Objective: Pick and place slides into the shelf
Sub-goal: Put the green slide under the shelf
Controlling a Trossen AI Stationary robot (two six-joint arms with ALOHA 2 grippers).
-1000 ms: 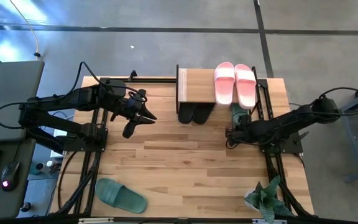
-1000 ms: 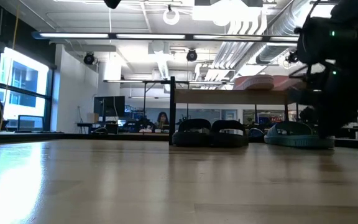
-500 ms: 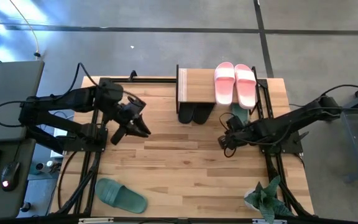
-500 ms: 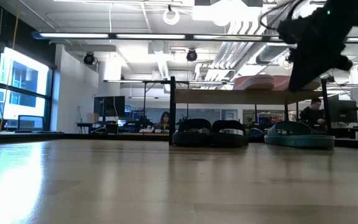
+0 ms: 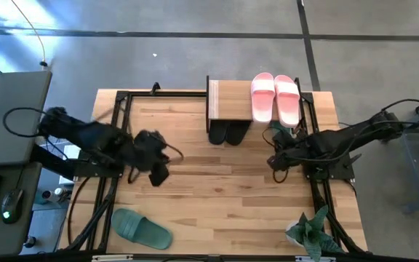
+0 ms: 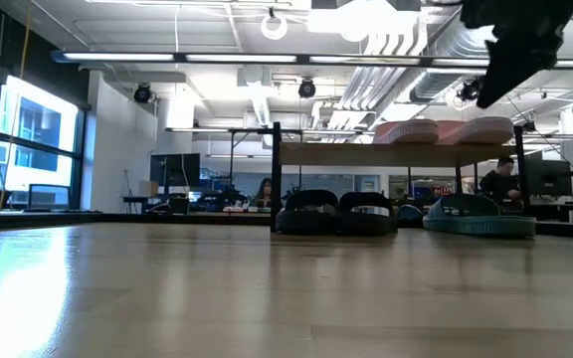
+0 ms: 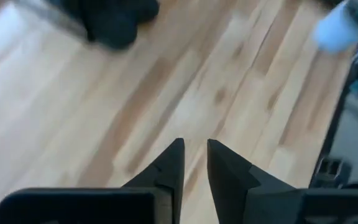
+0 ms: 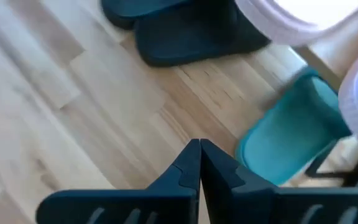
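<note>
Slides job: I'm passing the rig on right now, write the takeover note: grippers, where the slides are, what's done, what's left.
Left gripper: above the table's left half, fingers slightly apart, holding nothing.
Right gripper: shut and empty, just in front of the shelf.
Pink slides: both on top of the shelf.
Black slides: side by side under the shelf.
One green slide: under the shelf's right end, below the pink pair.
Other green slide: loose at the table's near left corner.
Done: five slides placed.
Left: fetch the loose green slide and set it beside its mate.
</note>
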